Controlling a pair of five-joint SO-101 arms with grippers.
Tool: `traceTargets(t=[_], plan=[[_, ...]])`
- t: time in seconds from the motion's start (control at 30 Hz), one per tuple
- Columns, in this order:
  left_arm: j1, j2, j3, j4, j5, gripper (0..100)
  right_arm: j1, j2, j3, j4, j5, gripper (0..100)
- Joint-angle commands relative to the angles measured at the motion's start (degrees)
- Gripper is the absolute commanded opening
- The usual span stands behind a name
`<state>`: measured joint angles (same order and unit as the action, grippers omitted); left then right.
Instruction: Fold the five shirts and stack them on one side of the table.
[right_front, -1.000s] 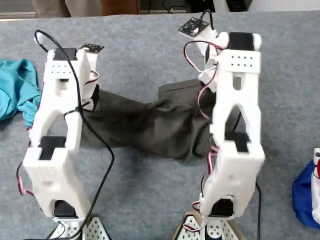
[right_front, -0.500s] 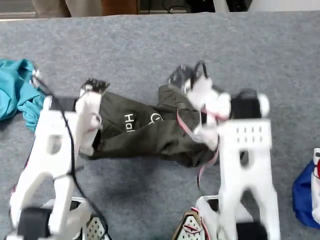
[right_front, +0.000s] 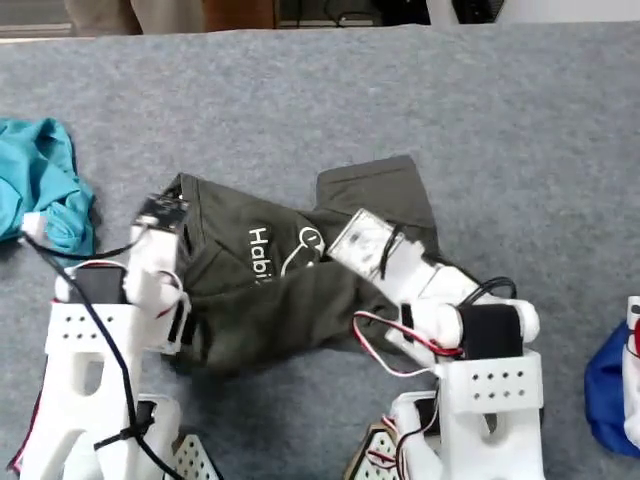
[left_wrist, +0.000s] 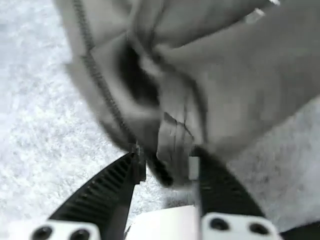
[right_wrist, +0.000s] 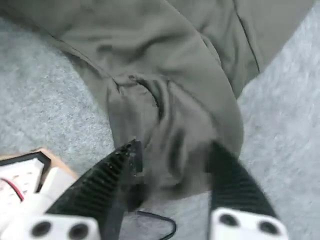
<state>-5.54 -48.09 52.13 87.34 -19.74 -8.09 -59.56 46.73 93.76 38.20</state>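
High view shows a crumpled teal shirt (right_front: 40, 190) at the fuzzy grey bench's (right_front: 300, 100) left edge; mid-bench the limp olive shirt (right_front: 290, 300) lies bunched, the left tool (left_wrist: 165, 165) releasing a creased fold, the right tool (right_wrist: 175, 155) releasing a soft wad; rumpled blue cloth (right_front: 608, 390) far right

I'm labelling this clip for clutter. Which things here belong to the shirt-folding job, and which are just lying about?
Part of the job: olive shirt, being released by the left end effector and right end effector; teal shirt at one table edge; blue shirt at the opposite edge.
Just there: grey table cover; black cable on an arm.
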Motion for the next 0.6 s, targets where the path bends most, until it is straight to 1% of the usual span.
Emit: traceTargets(t=[0.0,0.13,0.23,0.3,0.4,0.57], plan=[[-4.31,-0.92,-6.07,-0.18,3.6,24,-2.15,-1.45,-6.9,1.67,0.88,27.1],[-5.54,-0.4,-14.77,0.0,3.78,24,-6.29,-1.01,-22.02,8.09,0.7,26.1],[-5.1,0.13,-21.36,-2.02,4.31,24,-6.64,2.07,-28.79,7.03,0.7,25.9],[-5.1,2.77,-24.79,-5.71,7.3,24,-6.46,7.52,-30.64,4.4,0.62,25.9],[-5.01,11.91,-29.63,-8.97,10.73,24,-4.18,18.07,-36.35,1.05,-2.2,25.3],[-2.46,32.75,-41.23,-8.97,13.98,23,-3.21,36.7,-54.37,0.09,-3.96,25.2]])
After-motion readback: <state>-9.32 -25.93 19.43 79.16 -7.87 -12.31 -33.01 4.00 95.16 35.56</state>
